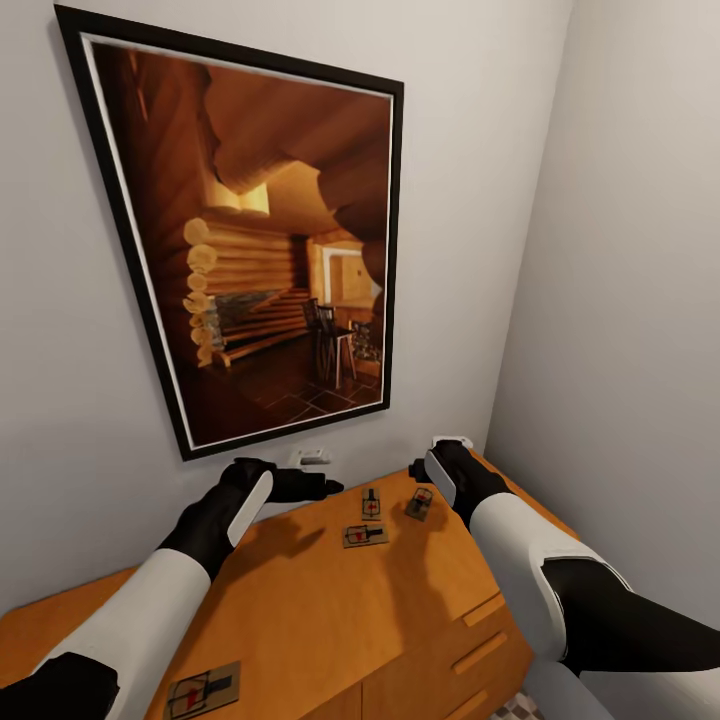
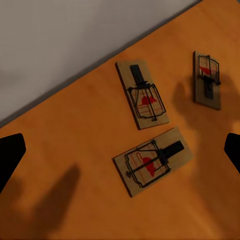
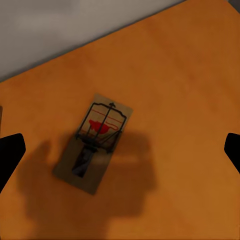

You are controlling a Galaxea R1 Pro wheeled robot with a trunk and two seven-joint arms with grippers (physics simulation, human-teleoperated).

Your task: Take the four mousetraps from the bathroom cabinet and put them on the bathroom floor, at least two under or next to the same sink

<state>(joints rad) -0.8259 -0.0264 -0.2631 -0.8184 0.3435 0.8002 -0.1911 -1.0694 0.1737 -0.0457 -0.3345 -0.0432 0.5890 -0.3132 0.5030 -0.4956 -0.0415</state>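
Observation:
Three mousetraps lie near the back of the orange-brown cabinet top (image 1: 300, 600): one (image 1: 371, 503) by the wall, one (image 1: 365, 535) in front of it, one (image 1: 419, 503) to the right. A fourth mousetrap (image 1: 203, 690) lies near the front left edge. My left gripper (image 1: 318, 487) hovers open just left of the group; its wrist view takes in all three traps (image 2: 143, 94) (image 2: 152, 161) (image 2: 207, 80). My right gripper (image 1: 420, 472) hangs open right above the right-hand trap (image 3: 95, 149), its dark fingertips (image 3: 10, 155) wide apart, nothing between them.
A large black-framed picture (image 1: 270, 250) hangs on the wall behind the cabinet. A small white part of my left gripper shows against the wall. The side wall (image 1: 640, 300) closes the corner on the right. Drawer handles (image 1: 480, 652) and a patch of patterned floor (image 1: 515, 708) show at the bottom right.

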